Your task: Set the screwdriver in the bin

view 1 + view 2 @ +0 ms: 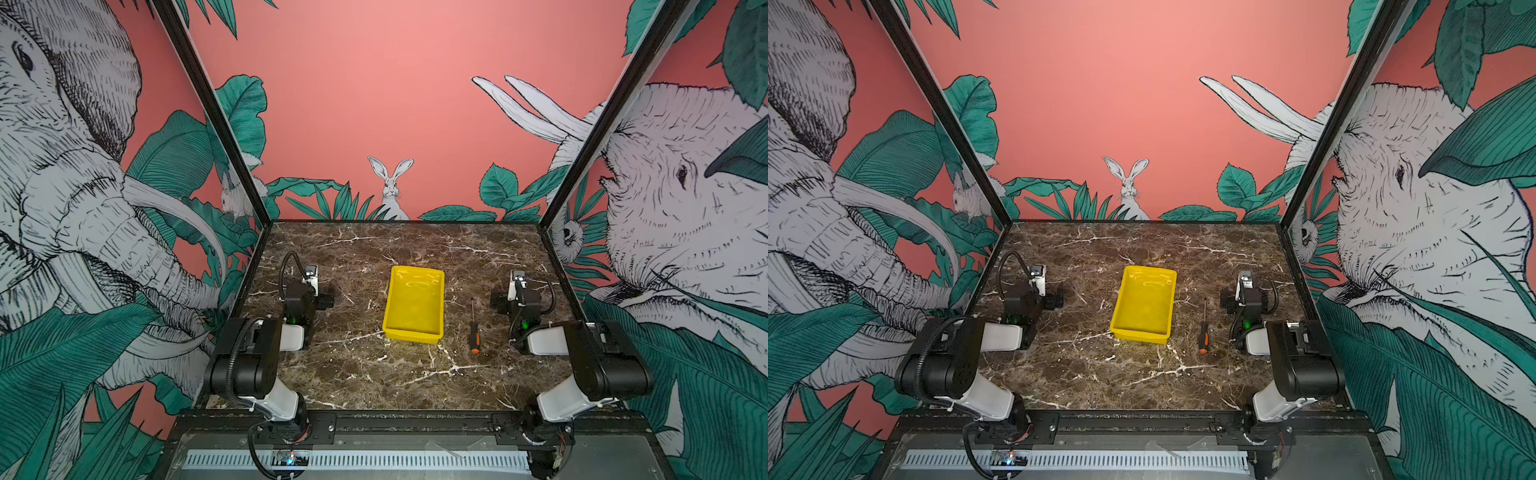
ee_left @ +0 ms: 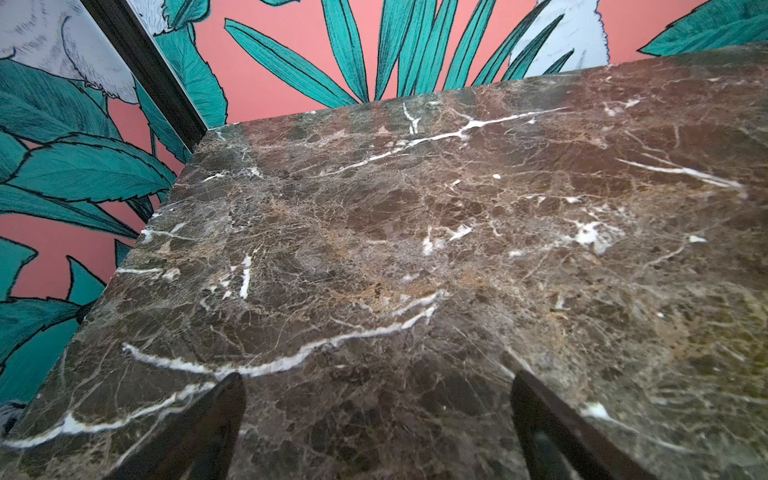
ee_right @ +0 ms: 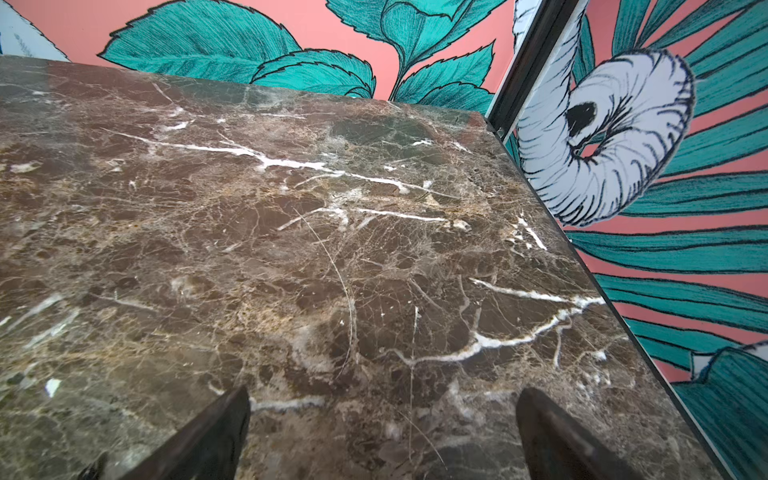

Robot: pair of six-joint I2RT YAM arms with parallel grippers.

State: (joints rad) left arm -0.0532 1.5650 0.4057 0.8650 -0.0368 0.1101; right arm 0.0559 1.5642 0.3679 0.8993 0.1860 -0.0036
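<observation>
Right wrist view: the right gripper (image 3: 382, 399) hangs spread wide over bare table (image 3: 332, 249), grasping nothing. Near it, toward the middle, the screwdriver (image 1: 474, 332) lies flat, so this gripper seems the one to fetch it. Beyond sits the empty bin (image 1: 411, 336); farthest, the left gripper (image 2: 376, 382) waits, jaws apart too, empty.

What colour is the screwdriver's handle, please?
The screwdriver handle is black with orange accents, clearest in a top view.
</observation>
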